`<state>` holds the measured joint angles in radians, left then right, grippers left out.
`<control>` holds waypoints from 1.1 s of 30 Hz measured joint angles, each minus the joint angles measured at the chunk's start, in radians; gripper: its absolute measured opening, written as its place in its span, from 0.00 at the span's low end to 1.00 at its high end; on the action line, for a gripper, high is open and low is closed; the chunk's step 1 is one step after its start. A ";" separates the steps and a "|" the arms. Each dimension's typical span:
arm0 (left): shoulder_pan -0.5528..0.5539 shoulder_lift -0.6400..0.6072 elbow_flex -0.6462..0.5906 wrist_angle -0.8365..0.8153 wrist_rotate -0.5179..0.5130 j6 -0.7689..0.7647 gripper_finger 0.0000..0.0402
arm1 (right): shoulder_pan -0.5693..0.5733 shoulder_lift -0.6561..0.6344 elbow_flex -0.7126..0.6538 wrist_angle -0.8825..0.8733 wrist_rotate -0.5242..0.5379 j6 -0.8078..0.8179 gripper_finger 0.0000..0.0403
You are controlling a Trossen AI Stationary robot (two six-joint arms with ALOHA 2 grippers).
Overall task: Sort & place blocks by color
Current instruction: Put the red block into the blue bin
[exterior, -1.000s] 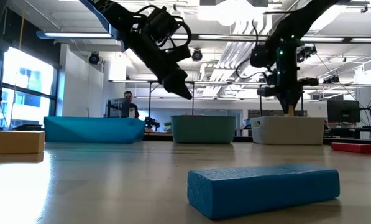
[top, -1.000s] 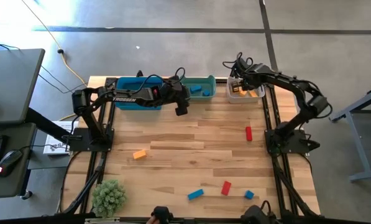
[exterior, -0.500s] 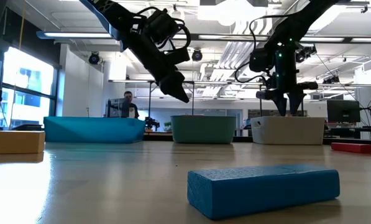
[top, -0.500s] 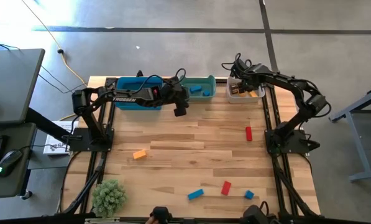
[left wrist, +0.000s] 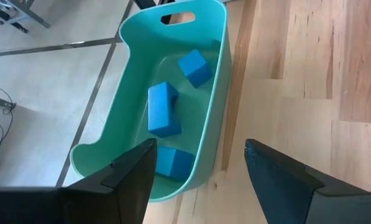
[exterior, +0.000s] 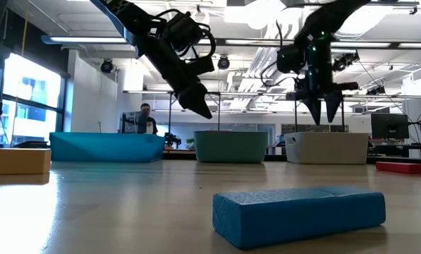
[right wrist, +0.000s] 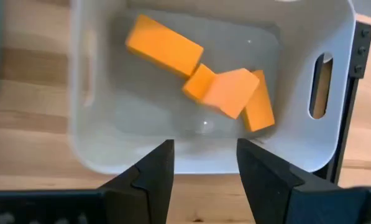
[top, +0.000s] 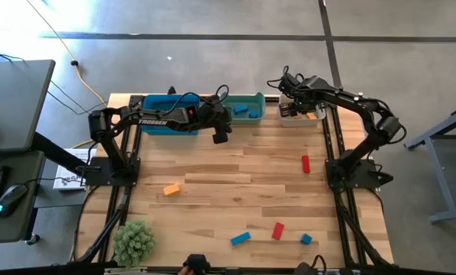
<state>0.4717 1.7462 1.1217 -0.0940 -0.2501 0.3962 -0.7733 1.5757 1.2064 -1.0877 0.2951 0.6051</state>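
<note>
Right now I see the left gripper point(top: 221, 137) hanging above the bench point(top: 235, 191) just in front of the teal bin point(top: 257, 113), its fingers point(left wrist: 284, 177) spread with nothing between them. From the left wrist view that teal bin holds three blue blocks point(left wrist: 162, 109), a cube and two chunkier pieces, all matte and solid-coloured. Left of it the blue bin point(top: 153, 124) sits along the back edge.

Out on the open bench, an orange bar point(top: 171, 189) lies alone toward the left. Near the front edge lie a blue bar point(top: 240, 239), a red block point(top: 278, 231) just right of it, and a small blue cube point(top: 305, 239) farther right. A slim red bar point(top: 305, 163) rests alone on the right side, well apart from the rest.

On the right, the right gripper point(top: 292, 98) hovers over the white bin point(top: 289, 118) at the back right corner, fingers point(right wrist: 145, 177) parted and empty. Below them the white bin holds orange blocks point(right wrist: 222, 90): a cluster of cube and bars touching each other.
</note>
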 joint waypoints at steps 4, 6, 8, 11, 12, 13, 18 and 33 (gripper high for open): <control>0.000 0.000 0.000 -0.013 0.000 0.000 0.58 | 0.059 0.000 0.048 -0.082 0.000 0.051 0.40; 0.000 0.000 0.000 -0.035 0.000 0.000 0.58 | 0.096 0.000 0.069 -0.125 0.000 0.074 0.40; 0.000 0.000 0.000 -0.059 0.000 0.000 0.58 | 0.134 0.000 0.083 -0.172 0.000 0.097 0.40; 0.000 0.000 0.000 -0.086 0.000 0.000 0.58 | 0.190 -0.001 0.090 -0.218 0.007 0.129 0.40; 0.000 0.000 0.000 -0.091 0.000 0.000 0.58 | 0.209 -0.001 0.090 -0.234 0.014 0.141 0.40; 0.000 0.000 0.000 -0.092 0.000 0.000 0.58 | 0.227 -0.001 0.089 -0.253 0.018 0.154 0.40; 0.000 0.000 0.000 -0.090 0.000 0.000 0.58 | 0.314 -0.001 0.089 -0.362 0.070 0.224 0.40; -0.001 0.000 0.000 -0.089 0.000 -0.019 0.58 | 0.473 -0.026 0.018 -0.483 0.111 0.315 0.40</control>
<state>0.4709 1.7462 1.1217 -0.1831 -0.2498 0.3771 -0.3003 1.5500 1.2247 -1.5710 0.4061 0.9197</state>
